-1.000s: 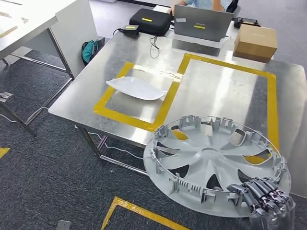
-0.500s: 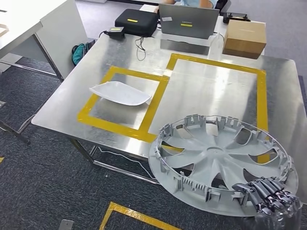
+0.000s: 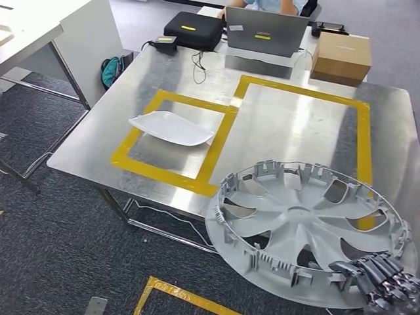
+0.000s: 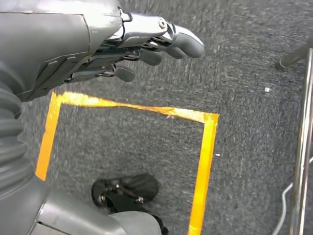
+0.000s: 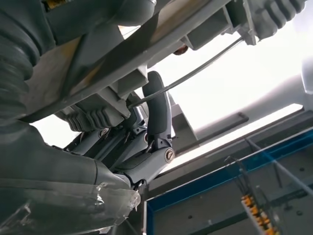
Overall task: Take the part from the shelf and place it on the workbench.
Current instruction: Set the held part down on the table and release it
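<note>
The part is a round grey wheel cover (image 3: 302, 230) with its ribbed inner side up. In the head view it hangs at the lower right, over the near edge of the metal workbench (image 3: 277, 125). My right hand (image 3: 381, 282) grips its near rim, dark fingers curled over the edge. From the right wrist view the hand (image 5: 147, 147) clamps the cover's rim (image 5: 147, 39) from below. My left hand (image 4: 144, 44) hangs over the carpet with fingers together and slightly curled, holding nothing.
A white curved panel (image 3: 170, 126) lies in the left yellow-taped square of the workbench. A laptop (image 3: 266, 31), a black case (image 3: 193, 29) and a cardboard box (image 3: 342, 58) stand along the far edge, where a person sits. Yellow tape (image 4: 205, 152) marks the floor.
The whole view has shifted between frames, so the camera moved. The wheel cover stays in my right hand's grip and now sits a little lower in the picture.
</note>
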Controlling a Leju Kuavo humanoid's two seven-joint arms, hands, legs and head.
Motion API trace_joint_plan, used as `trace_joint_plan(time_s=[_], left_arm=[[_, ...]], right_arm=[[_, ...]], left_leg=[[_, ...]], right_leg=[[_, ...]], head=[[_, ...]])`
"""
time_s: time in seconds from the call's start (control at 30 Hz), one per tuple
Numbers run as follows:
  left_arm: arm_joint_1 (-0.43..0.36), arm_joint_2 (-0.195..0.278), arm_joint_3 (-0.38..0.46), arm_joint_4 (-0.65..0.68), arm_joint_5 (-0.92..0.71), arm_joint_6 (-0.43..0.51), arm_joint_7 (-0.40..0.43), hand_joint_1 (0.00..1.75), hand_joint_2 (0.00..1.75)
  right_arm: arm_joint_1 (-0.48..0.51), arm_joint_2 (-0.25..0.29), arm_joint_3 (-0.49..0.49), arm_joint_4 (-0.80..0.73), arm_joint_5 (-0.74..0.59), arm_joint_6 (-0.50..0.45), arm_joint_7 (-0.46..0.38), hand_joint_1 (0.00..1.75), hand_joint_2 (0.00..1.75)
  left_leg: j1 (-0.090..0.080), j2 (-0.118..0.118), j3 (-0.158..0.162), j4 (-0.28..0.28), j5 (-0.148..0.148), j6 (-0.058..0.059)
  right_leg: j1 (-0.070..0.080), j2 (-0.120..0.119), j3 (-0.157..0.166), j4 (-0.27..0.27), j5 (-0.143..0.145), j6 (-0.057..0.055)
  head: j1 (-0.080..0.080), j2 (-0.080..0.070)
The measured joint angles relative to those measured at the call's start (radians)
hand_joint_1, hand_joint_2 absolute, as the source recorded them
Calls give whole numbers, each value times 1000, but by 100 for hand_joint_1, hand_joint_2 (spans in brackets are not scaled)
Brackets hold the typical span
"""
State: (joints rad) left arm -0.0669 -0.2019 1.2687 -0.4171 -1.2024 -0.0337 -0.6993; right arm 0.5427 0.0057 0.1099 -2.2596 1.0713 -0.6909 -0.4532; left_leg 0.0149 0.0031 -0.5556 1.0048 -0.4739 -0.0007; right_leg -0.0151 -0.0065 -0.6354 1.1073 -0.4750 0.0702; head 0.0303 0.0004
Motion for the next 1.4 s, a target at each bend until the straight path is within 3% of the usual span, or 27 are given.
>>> trace_joint_plan(time_s=[0.07, 0.2, 0.27, 0.33, 0.37, 0.4, 0.43, 0.5, 0.53, 0.6, 0.7, 0.77, 0.83, 0.87, 0.9, 0.93, 1.03, 1.1, 1.2, 1.27, 1.33, 1.37, 1.4], left_arm=[[-10, -7, -24, 12, 2, 38, 2, 0, 175], [-21, -16, -63, 22, 38, 45, 3, 0, 175], [-7, -24, -72, -10, 81, -14, 21, 0, 175], [23, -40, -73, -84, 123, -112, 46, 0, 175], [39, -49, -72, -126, 135, -159, 53, 0, 175], [53, -57, -70, -165, 142, -193, 56, 0, 175], [61, -64, -67, -199, 145, -214, 58, 0, 175], [67, -75, -61, -258, 147, -232, 58, 0, 175], [67, -81, -59, -281, 148, -237, 58, 0, 175], [66, -94, -57, -316, 148, -237, 58, 0, 175], [65, -117, -68, -333, 170, -209, 58, 0, 175], [63, -130, -83, -332, 195, -187, 57, 0, 175], [61, -135, -95, -331, 208, -175, 57, 0, 175], [61, -136, -100, -331, 211, -172, 57, 0, 175], [61, -136, -103, -331, 213, -170, 57, 0, 175], [60, -136, -106, -331, 213, -169, 57, 0, 175], [60, -135, -114, -331, 215, -169, 57, 0, 175], [59, -134, -118, -331, 216, -169, 57, 0, 175], [58, -133, -124, -331, 216, -169, 57, 0, 175], [57, -133, -127, -331, 217, -169, 57, 0, 175], [57, -132, -127, -331, 217, -169, 57, 0, 175], [57, -132, -127, -331, 217, -169, 57, 0, 175], [57, -132, -127, -331, 217, -169, 57, 0, 175]], right_arm=[[17, 26, -57, -4, -81, 0, -77, 175, 175], [51, 70, -143, -6, -117, 0, -132, 175, 175], [57, 80, -147, -3, -90, 0, -112, 175, 175], [40, 81, -116, 6, -31, 0, -45, 175, 175], [29, 80, -95, 11, -1, 0, -4, 175, 175], [20, 78, -76, 15, 20, 0, 32, 175, 175], [13, 76, -59, 18, 32, 0, 60, 175, 175], [4, 68, -37, 22, 37, 0, 87, 175, 175], [1, 64, -29, 22, 36, 0, 93, 175, 175], [-1, 56, -22, 22, 24, 0, 95, 175, 175], [19, 48, -33, 18, -35, 0, 58, 175, 175], [34, 45, -49, 15, -77, 0, 25, 175, 175], [40, 43, -61, 14, -95, 0, 9, 175, 175], [44, 43, -66, 14, -98, 0, 5, 175, 175], [47, 42, -71, 14, -99, 0, 3, 175, 175], [51, 42, -75, 14, -99, 0, 1, 175, 175], [54, 42, -82, 14, -100, 0, -1, 175, 175], [53, 42, -85, 14, -100, 0, -1, 175, 175], [56, 41, -91, 13, -100, 0, -1, 175, 175], [57, 41, -92, 13, -100, 0, -1, 175, 175], [57, 41, -93, 14, -100, 0, -2, 175, 175], [57, 41, -93, 14, -100, 0, -2, 175, 175], [57, 41, -93, 14, -100, 0, -2, 175, 175]], left_leg=[[-3, 0, 4, 0, -3, -12], [0, 2, 4, 11, -19, -34], [0, 1, -39, 104, -74, -39], [-1, 1, -108, 241, -130, -38], [-2, 0, -131, 280, -137, -37], [-4, 0, -137, 282, -122, -33], [-7, -1, -124, 244, -91, -28], [-14, -13, -65, 106, -19, -11], [-16, -18, -39, 49, 3, -5], [-21, -23, -17, 1, 12, 1], [-18, -16, -13, -10, 17, 10], [-13, -9, -9, -16, 19, 18], [-12, 0, -8, -15, 17, 22], [-12, 6, -7, -15, 16, 22], [-12, 11, -5, -15, 14, 20], [-11, 15, -2, -15, 12, 18], [-11, 24, 11, -12, 2, 4], [-17, 28, 15, -12, -1, -5], [-14, 29, 13, -6, -9, -19], [-12, 17, -18, 64, -55, -28], [-11, 8, -85, 205, -121, -30], [-11, 7, -115, 263, -139, -30], [-11, 6, -131, 288, -136, -28]], right_leg=[[2, -2, 38, -67, 12, -10], [4, 11, 43, -70, 12, -46], [2, 15, 45, -73, 13, -60], [5, 26, 45, -73, 11, -67], [7, 32, 46, -73, 11, -68], [8, 38, 47, -73, 10, -68], [10, 42, 48, -73, 10, -68], [14, 46, 49, -72, 9, -67], [15, 48, 49, -71, 8, -64], [15, 50, 47, -73, 7, -54], [13, 44, 39, -63, -4, -35], [13, 29, 3, 16, -56, -22], [11, 18, -61, 149, -120, -13], [9, 16, -83, 194, -133, -9], [7, 14, -88, 202, -126, -7], [5, 12, -70, 169, -99, -5], [2, -13, 37, -31, -11, -3], [3, -17, 63, -79, -2, -14], [3, -1, 62, -80, 2, -38], [1, 7, 63, -82, 4, -51], [2, 17, 63, -82, 3, -58], [3, 23, 63, -82, 3, -59], [4, 29, 64, -82, 3, -59]], head=[[0, 0], [-2, 0], [-6, 0], [-8, 0], [-8, 0], [-9, 0], [-9, 0], [-9, 0], [-8, 0], [-8, 0], [-7, 0], [-4, 0], [-3, 0], [-3, 0], [-3, 0], [-3, 0], [-2, 0], [-4, 0], [-7, 0], [-11, 0], [-14, 0], [-15, 0], [-15, 0]])
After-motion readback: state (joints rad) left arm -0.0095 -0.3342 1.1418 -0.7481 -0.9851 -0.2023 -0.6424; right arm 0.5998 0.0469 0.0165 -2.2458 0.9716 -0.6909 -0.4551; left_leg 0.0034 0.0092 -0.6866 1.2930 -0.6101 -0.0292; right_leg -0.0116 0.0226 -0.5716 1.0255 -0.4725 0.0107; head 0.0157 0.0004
